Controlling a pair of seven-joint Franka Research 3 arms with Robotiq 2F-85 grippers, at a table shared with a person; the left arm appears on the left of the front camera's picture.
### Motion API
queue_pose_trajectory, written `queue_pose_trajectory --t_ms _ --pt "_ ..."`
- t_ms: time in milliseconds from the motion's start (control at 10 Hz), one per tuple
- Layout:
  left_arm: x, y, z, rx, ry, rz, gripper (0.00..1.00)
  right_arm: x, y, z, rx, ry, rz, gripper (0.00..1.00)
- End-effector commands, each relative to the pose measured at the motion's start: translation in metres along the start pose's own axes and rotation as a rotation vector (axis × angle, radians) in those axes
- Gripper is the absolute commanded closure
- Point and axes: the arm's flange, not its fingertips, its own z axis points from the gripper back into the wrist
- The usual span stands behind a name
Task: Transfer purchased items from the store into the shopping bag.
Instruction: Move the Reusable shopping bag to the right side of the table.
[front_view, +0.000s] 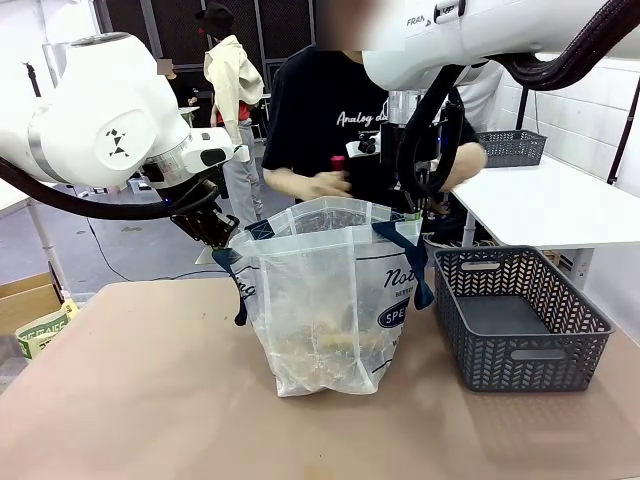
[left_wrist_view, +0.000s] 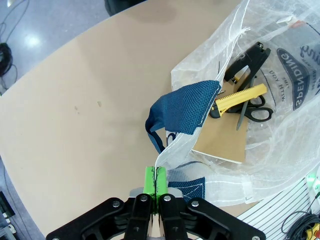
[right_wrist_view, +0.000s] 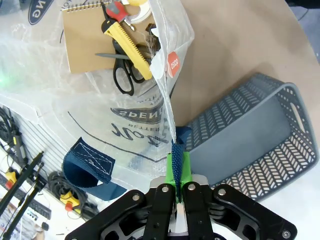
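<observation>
The shopping bag (front_view: 330, 300) stands open at mid-table, clear plastic with navy handles. My left gripper (front_view: 217, 236) is shut on its left rim (left_wrist_view: 165, 155), and my right gripper (front_view: 414, 207) is shut on its right rim by a navy strap (right_wrist_view: 176, 157). Between them the mouth is held wide. Purchased items lie inside: a tan notebook (left_wrist_view: 220, 141), a yellow utility knife (left_wrist_view: 239, 97) and black scissors (left_wrist_view: 254, 109). The store (front_view: 520, 320), a dark grey lattice basket, sits empty to the right of the bag. The person's hands (front_view: 318, 184) are behind the bag.
A second grey basket (front_view: 510, 148) sits on a white table (front_view: 560, 205) at the back right. A cardboard box (front_view: 28, 300) stands off the table's left edge. Bare tan tabletop (front_view: 150, 400) lies in front of the bag.
</observation>
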Motion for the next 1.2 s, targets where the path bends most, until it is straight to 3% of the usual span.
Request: queue_pose_trajectory --t_ms 0,1100 --pt "-0.0006 0.0003 -0.0001 0.001 0.000 0.000 1.00 -0.0001 -0.0001 -0.0006 -0.001 0.001 0.000 1.00" --pt "-0.0006 0.0003 -0.0001 0.001 0.000 0.000 1.00 -0.0001 -0.0001 -0.0006 -0.001 0.001 0.000 1.00"
